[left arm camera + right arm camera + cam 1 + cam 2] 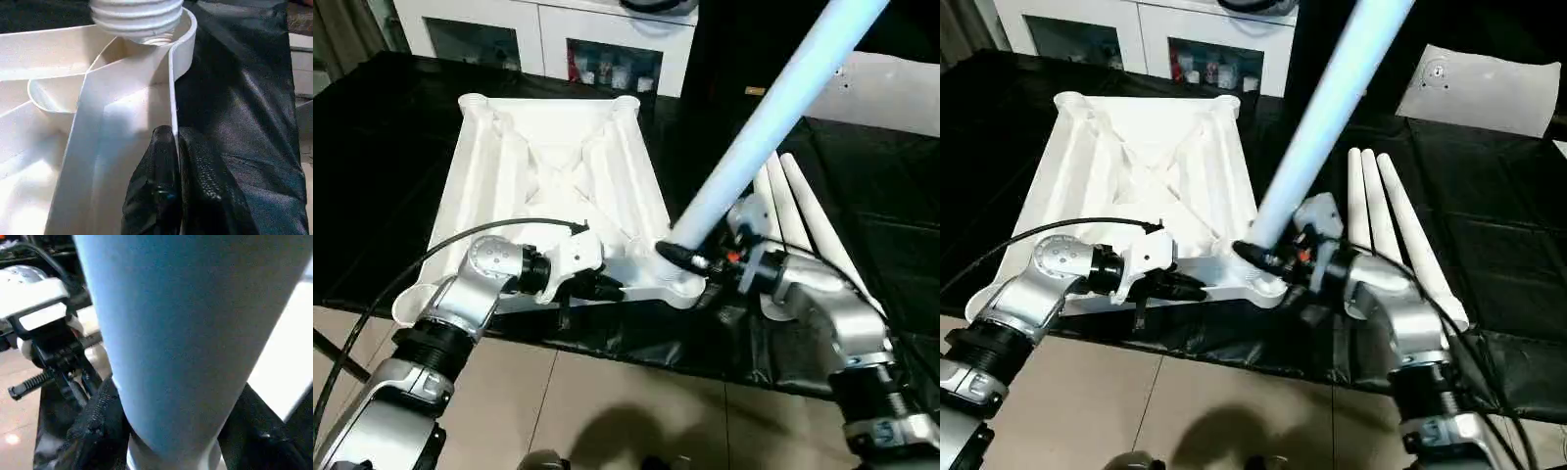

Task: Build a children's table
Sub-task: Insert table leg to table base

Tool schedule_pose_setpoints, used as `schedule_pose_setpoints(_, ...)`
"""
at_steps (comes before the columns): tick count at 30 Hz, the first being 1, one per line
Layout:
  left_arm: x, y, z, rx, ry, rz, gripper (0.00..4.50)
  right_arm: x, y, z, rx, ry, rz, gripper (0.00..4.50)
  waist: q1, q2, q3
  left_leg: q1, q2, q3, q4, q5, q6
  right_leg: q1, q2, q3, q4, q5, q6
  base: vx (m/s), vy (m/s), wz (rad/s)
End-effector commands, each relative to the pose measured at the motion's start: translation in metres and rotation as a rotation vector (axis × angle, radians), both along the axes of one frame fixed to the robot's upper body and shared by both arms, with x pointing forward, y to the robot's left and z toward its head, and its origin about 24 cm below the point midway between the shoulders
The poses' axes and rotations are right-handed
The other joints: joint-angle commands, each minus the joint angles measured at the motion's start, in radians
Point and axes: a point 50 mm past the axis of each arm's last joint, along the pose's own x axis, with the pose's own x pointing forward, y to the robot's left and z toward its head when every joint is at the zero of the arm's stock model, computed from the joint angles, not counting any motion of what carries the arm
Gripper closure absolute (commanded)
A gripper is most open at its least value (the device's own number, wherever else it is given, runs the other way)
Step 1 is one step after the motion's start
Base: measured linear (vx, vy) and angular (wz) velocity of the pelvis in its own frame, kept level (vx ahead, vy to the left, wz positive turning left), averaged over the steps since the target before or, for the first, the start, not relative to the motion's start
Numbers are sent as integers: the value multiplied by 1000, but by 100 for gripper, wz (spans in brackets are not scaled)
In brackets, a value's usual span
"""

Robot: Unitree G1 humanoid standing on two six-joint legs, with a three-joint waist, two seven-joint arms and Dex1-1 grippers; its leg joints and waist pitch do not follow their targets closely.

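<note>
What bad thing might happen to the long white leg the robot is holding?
The leg leans a lot while its threaded end sits at the corner socket, so it might screw in crooked or jam. The right gripper holds it only near the bottom, so the long top could tip it out. The left gripper pinches just the thin edge of the tabletop; if that slips, the tabletop could slide on the black cloth.

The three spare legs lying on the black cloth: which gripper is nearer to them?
Right. The right gripper, holding a leg at the corner socket, sits beside the spare legs; the left gripper pinches the tabletop rim farther away.
</note>
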Motion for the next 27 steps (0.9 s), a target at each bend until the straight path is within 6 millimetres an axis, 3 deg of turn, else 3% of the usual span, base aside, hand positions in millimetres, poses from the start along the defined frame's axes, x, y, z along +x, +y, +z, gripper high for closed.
schedule_pose_setpoints(1, -1, -10, 10, -37, -40, -47, 450, 2, -6, 1, 24, 51, -32, 254, -6, 10, -83, 2, 90, -33, -68, 45, 106, 78, -132, 87, -63, -187, -119, 0, 0, 0)
schedule_pose_setpoints(6, -2, -10, 11, -43, -36, -46, 450, 8, -12, 10, 135, 135, -94, 254, -6, 10, -84, 3, 91, -34, -69, 49, 105, 77, -132, 87, -64, -193, -114, 0, 0, 0)
schedule_pose_setpoints(17, -3, -10, 11, -49, -32, -36, 450, 8, -20, 18, 120, 197, -81, 254, -4, 6, -88, 2, 87, -32, -66, 62, 103, 78, -130, 84, -63, -202, -101, 0, 0, 0)
schedule_pose_setpoints(23, -4, -10, 11, -56, -29, -31, 450, 10, -30, 25, 230, 307, -106, 254, -2, 5, -89, 0, 87, -32, -64, 73, 107, 77, -129, 83, -63, -206, -96, 0, 0, 0)
schedule_pose_setpoints(27, -5, -10, 11, -63, -27, -25, 450, 12, -31, 36, 437, 384, -104, 254, -1, 6, -91, 3, 90, -32, -64, 78, 104, 75, -131, 84, -62, -204, -101, 0, 0, 0)
